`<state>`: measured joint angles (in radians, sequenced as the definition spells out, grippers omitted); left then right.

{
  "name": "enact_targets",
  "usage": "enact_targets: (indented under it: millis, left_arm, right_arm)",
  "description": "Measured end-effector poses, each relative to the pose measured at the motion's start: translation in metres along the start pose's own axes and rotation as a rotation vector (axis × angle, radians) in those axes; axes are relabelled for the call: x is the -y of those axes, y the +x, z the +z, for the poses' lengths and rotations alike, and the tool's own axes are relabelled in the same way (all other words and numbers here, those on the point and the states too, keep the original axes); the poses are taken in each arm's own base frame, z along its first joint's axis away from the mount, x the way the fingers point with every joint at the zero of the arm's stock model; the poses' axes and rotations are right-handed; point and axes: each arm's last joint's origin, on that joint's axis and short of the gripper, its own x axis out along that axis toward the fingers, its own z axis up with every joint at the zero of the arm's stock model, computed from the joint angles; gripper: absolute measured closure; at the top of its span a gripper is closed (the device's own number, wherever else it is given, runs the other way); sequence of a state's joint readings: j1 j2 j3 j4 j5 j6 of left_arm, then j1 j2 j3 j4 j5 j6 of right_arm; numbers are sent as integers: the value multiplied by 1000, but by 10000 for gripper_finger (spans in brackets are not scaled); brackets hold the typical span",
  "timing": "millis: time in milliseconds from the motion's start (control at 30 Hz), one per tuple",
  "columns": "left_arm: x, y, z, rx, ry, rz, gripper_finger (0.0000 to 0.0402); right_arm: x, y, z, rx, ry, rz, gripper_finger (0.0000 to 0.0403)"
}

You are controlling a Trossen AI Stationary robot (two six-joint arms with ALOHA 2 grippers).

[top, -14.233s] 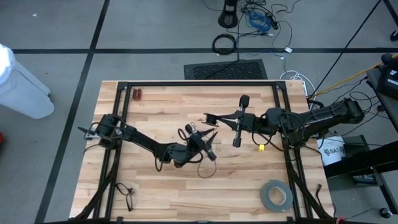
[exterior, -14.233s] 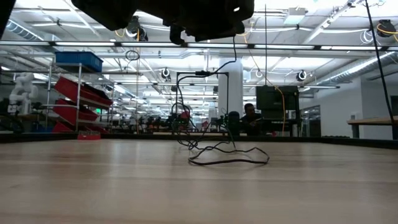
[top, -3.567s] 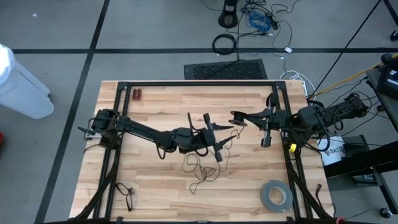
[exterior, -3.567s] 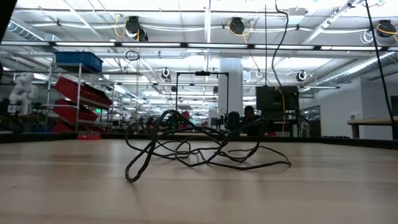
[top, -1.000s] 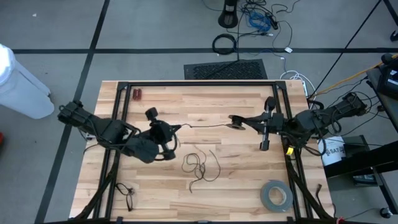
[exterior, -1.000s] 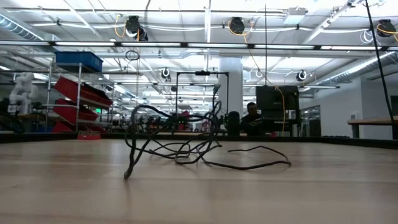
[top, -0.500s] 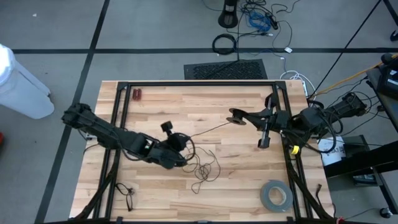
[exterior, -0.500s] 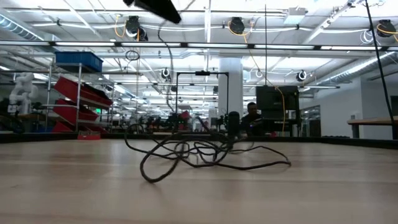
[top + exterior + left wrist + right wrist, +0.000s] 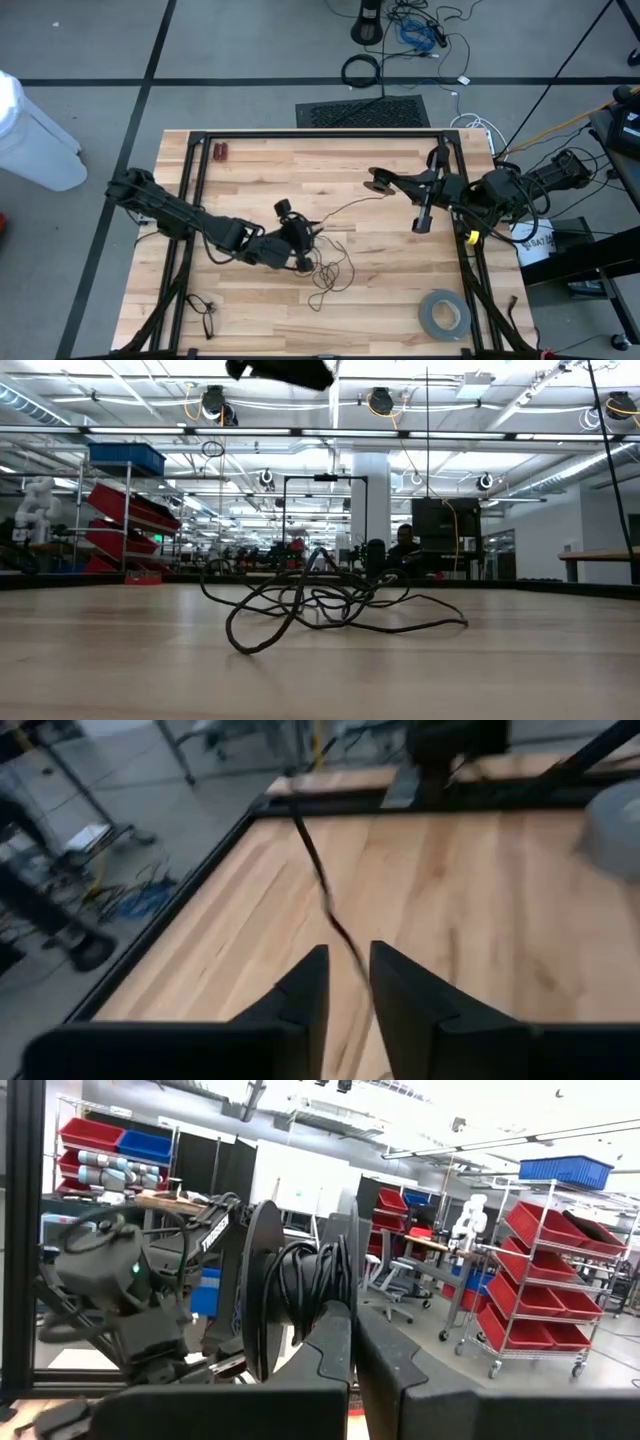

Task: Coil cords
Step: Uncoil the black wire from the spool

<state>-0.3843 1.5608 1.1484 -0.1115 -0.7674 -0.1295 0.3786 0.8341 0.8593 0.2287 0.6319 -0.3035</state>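
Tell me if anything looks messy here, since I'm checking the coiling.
Yes: much of the cord lies in a loose tangle mid-table beside the left gripper, not wound up. Only part is coiled on the spool in the shut right gripper.

Since a second ago the left gripper (image 9: 300, 243) has swung from the table's left-centre in toward the middle, over the loose cord (image 9: 325, 268), and its fingers (image 9: 300, 995) now stand slightly apart; the strand to the right gripper (image 9: 378, 184) has gone from taut to sagging
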Motion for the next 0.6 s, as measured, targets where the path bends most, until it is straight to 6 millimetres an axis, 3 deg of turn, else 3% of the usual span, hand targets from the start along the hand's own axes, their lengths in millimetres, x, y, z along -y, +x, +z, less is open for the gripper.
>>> enact_targets:
  millis: [333,600]
  left_arm:
    - [5,-4,17,74,41,-127,242]
    - [-20,8,52,307,-78,35,233]
  right_arm:
    - [0,0,-1,-6,-4,1,403]
    - [0,4,0,14,14,-20,403]
